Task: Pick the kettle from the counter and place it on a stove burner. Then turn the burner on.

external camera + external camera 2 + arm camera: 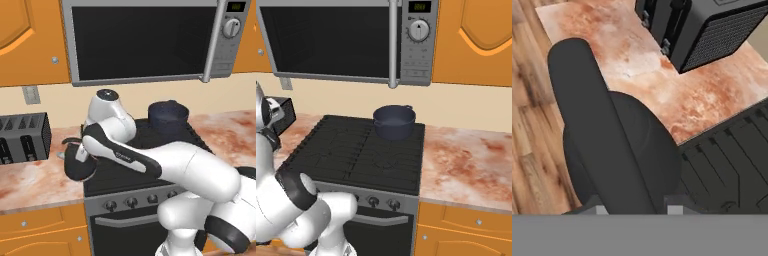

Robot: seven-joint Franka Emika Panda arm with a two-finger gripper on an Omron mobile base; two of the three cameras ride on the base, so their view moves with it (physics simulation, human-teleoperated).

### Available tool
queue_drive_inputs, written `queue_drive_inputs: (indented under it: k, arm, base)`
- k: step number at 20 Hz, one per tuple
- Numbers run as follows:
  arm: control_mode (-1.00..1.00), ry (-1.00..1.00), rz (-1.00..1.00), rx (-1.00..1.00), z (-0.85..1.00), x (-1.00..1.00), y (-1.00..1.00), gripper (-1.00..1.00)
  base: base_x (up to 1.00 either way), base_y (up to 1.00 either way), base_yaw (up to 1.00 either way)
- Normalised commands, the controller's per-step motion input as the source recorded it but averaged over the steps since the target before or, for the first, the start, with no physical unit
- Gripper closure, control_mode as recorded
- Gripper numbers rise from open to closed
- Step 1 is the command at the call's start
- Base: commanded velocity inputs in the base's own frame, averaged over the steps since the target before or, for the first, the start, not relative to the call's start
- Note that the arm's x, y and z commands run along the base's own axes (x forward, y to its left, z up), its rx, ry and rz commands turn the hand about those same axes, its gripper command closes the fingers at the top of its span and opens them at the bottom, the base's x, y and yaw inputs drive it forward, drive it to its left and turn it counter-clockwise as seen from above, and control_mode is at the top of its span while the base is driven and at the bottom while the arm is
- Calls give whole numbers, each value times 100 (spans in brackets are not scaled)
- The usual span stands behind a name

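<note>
The small black kettle (79,167) hangs at the seam between the pinkish marbled counter (30,180) and the left edge of the cooktop, with its pale spout tip pointing left. My gripper (76,150) is above it, shut on the thin loop handle. In the hand view the kettle (637,150) is seen from above. Its handle runs from upper left down to my gripper (637,210), and the counter (637,65) lies behind it. The black grates of the stove burners (331,155) lie to the kettle's right. My arm hides most of the near-left burner in the left base view.
A dark-blue two-handled pot (394,121) sits on the back right burner. A black toaster (22,137) stands on the counter left of the kettle. Silver knobs (373,201) line the stove front. A microwave (145,40) hangs above. More counter (466,160) extends right of the stove.
</note>
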Motion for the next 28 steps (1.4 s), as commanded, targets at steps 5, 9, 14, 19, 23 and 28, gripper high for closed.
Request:
queue_drive_inputs:
  k: [5,9,14,19,23,28]
  arm:
    - [-100,-1,-3,20,29,-25,-100,100]
    - [-100,0,-2,20,37,-1,-98,100]
    - [-100,0,0,14,19,1,-73,100]
    - [-100,3,1,6,0,9,-37,100]
    - [-100,9,0,0,-2,24,-14,100]
    - [-100,14,0,0,0,43,-15,100]
  base:
    - [0,0,0]
    - [0,0,0]
    - [0,0,0]
    - [0,0,0]
    - [0,0,0]
    - [0,0,0]
